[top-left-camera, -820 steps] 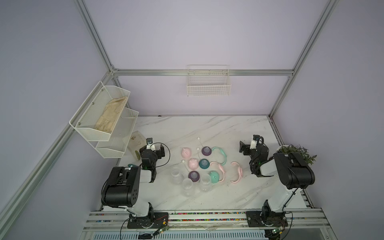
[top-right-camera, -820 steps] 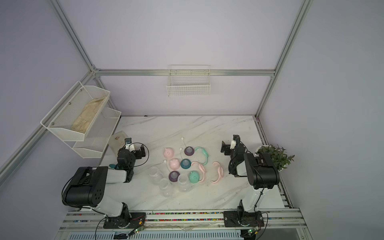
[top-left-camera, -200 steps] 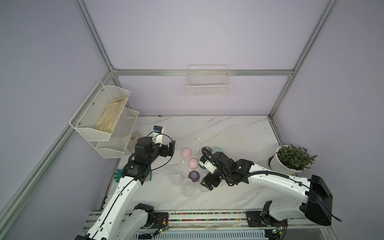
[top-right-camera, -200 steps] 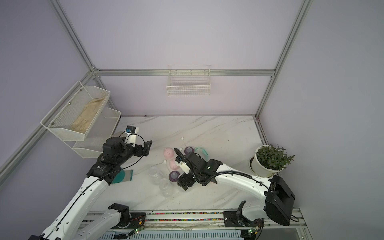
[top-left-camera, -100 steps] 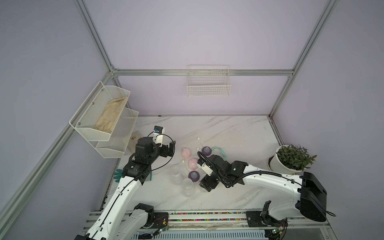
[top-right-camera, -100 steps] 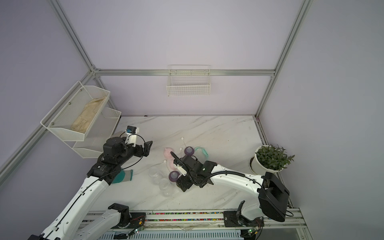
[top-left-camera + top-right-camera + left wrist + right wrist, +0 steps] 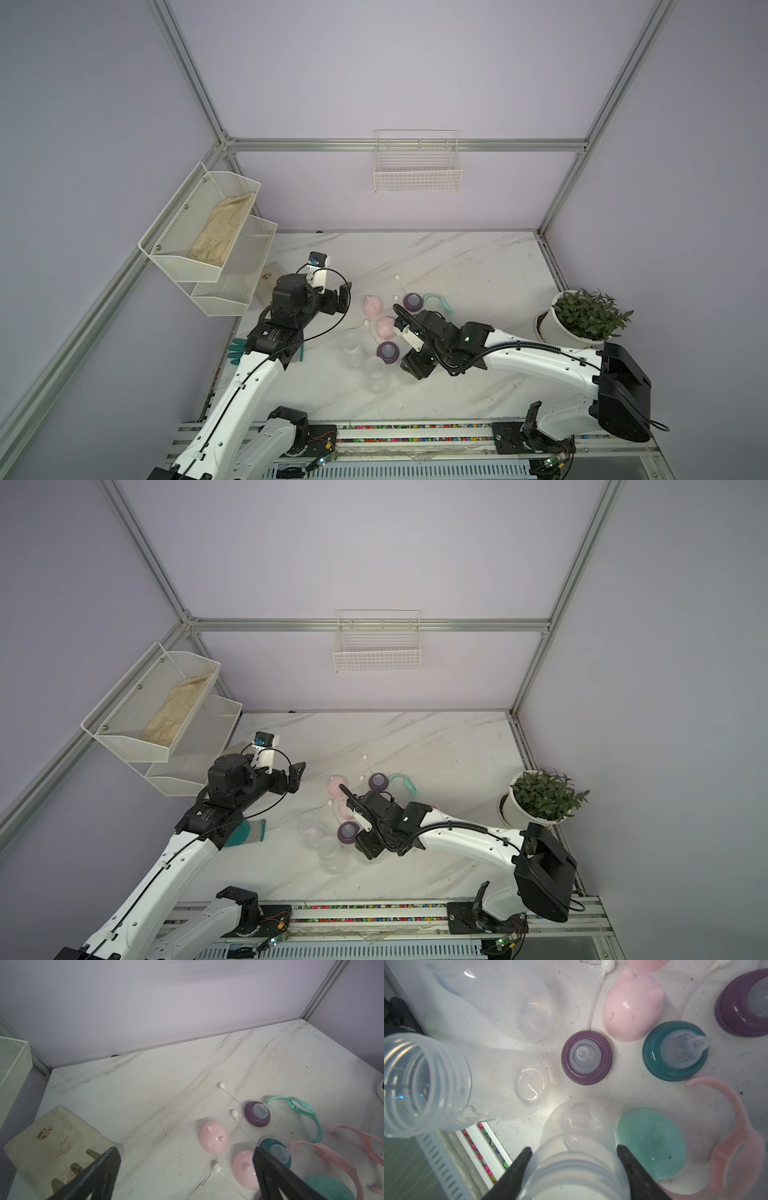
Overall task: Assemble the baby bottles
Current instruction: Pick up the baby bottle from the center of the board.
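Three clear baby bottles stand uncapped near the table's front: two free ones (image 7: 353,351) (image 7: 376,374) and a third (image 7: 577,1142) under my right gripper (image 7: 573,1149) (image 7: 409,370), whose fingers press on both sides of its threaded neck. Around it lie purple collars (image 7: 586,1057), a teal collar (image 7: 675,1051), pink eared caps (image 7: 214,1138), a mint cap (image 7: 651,1142), pink handle rings (image 7: 737,1147), a mint ring (image 7: 301,1111) and thin straws (image 7: 228,1095). My left gripper (image 7: 185,1153) (image 7: 343,297) hovers open and holds nothing, left of the parts.
A green glove (image 7: 249,833) lies under my left arm. A stained cloth pouch (image 7: 52,1147) sits by the white mesh shelf (image 7: 208,232) on the left wall. A potted plant (image 7: 582,320) stands at the right edge, and a wire basket (image 7: 417,166) hangs on the back wall.
My right gripper has shifted toward the front clear bottle and its jaws have narrowed onto the neck. The left arm has risen and moved sideways.
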Controlling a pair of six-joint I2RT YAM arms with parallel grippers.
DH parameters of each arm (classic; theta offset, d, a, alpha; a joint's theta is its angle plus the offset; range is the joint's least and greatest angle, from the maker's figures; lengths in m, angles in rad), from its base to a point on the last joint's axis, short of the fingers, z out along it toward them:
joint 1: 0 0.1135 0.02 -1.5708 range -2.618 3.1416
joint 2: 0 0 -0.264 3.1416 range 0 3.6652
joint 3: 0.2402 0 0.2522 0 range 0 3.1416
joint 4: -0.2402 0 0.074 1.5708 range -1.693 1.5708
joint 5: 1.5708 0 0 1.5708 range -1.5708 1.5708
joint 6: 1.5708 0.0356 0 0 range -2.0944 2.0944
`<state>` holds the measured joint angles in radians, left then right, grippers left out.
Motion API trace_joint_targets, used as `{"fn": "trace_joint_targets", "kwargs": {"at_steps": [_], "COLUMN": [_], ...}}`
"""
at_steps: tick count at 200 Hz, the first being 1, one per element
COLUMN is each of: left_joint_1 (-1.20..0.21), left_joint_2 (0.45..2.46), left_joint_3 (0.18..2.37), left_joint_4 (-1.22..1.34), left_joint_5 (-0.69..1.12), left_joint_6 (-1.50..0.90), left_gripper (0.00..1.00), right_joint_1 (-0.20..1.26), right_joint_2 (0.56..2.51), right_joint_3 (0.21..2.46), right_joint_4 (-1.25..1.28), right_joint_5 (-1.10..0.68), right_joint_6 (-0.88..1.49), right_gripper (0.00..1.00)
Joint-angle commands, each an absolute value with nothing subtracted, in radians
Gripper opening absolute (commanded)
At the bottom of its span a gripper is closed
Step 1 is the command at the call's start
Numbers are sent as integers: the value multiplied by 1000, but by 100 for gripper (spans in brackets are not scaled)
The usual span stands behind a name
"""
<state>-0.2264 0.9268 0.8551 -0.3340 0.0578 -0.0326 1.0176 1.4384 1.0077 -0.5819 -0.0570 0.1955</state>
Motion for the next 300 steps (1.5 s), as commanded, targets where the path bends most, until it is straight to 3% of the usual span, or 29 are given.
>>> {"fn": "trace_joint_targets", "kwargs": {"at_steps": [1, 46, 68, 91, 126, 157, 197, 300], "left_joint_1": [-238, -248, -250, -252, -252, -256, -261, -313], "left_joint_2": [949, 1005, 1021, 1017, 1006, 1018, 1044, 1095], "left_joint_3": [949, 1015, 1060, 1078, 1056, 1033, 1043, 1101], "left_joint_4": [-324, -273, -260, -242, -240, -240, -242, -255], "left_joint_5": [89, 281, 429, 559, 809, 982, 1006, 889], "left_joint_6": [-28, 4, 25, 52, 111, 121, 131, 144], "left_gripper": [100, 100, 100, 100, 100, 100, 100, 100], "right_joint_1": [1025, 1003, 943, 844, 669, 621, 620, 623], "right_joint_2": [1412, 1392, 1383, 1376, 1378, 1425, 1487, 1512], "right_joint_3": [1083, 1256, 1316, 1358, 1489, 1640, 1748, 1672], "right_joint_4": [-603, -763, -819, -835, -837, -838, -814, -486], "right_joint_5": [-47, 37, 47, 30, -103, -293, -563, -802], "right_joint_6": [239, 282, 288, 265, 180, 121, 128, 268], "right_gripper": [54, 46, 37, 36, 35, 35, 35, 35]}}
